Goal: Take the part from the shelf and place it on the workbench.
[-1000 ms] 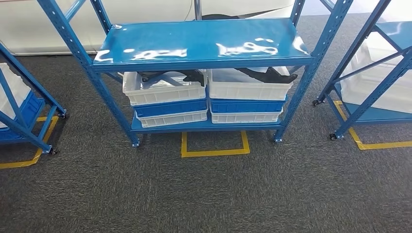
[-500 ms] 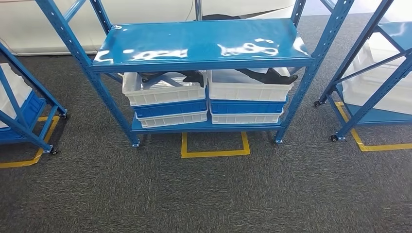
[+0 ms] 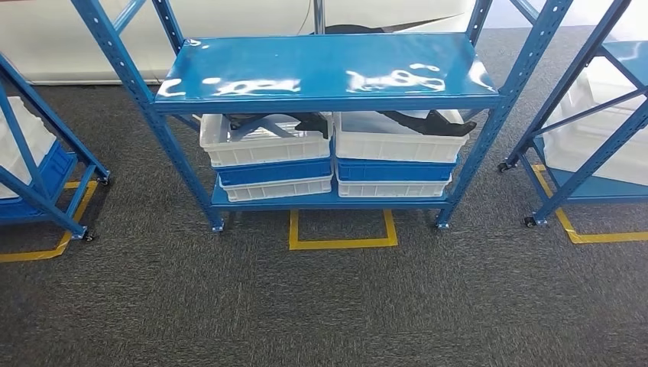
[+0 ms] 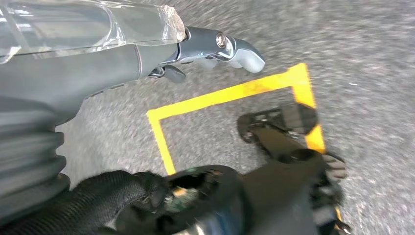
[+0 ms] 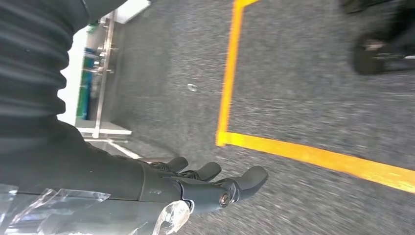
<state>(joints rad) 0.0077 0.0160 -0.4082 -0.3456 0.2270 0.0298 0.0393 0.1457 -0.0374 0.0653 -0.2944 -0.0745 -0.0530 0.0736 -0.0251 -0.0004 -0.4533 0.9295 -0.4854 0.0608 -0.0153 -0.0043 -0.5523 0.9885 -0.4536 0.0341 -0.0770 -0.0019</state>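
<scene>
Nearest to the robot, both arms hung at its sides over grey carpet (image 3: 321,306). The left hand (image 4: 210,51) held nothing; its thumb and the visible fingers lay loosely extended above a yellow tape outline (image 4: 230,93) on the floor. The right hand (image 5: 205,183) was likewise empty, with its fingers extended and slightly apart above another yellow tape line (image 5: 313,154).

Farther out, a yellow tape rectangle (image 3: 342,243) marked the floor directly in front of the blue shelf (image 3: 328,69). The shelf's upper deck was bare and glossy. On the lower deck stood two stacks of white and blue bins (image 3: 267,164). The part (image 3: 428,122), a dark elongated item, rested in the top white bin of the right stack; a second dark item (image 3: 309,122) lay in the top bin of the left stack. Which of the two was the intended part could not be determined. Further blue racks stood to the left (image 3: 38,176) and to the right (image 3: 588,153), each holding white bins.

Task status, as judged: no step was complete. The part was untouched on the shelf, and the robot stood well apart from it. Approach, grasp, carry and placement all remained. No workbench was identifiable in the views.

No brand, label or legible writing was visible.
</scene>
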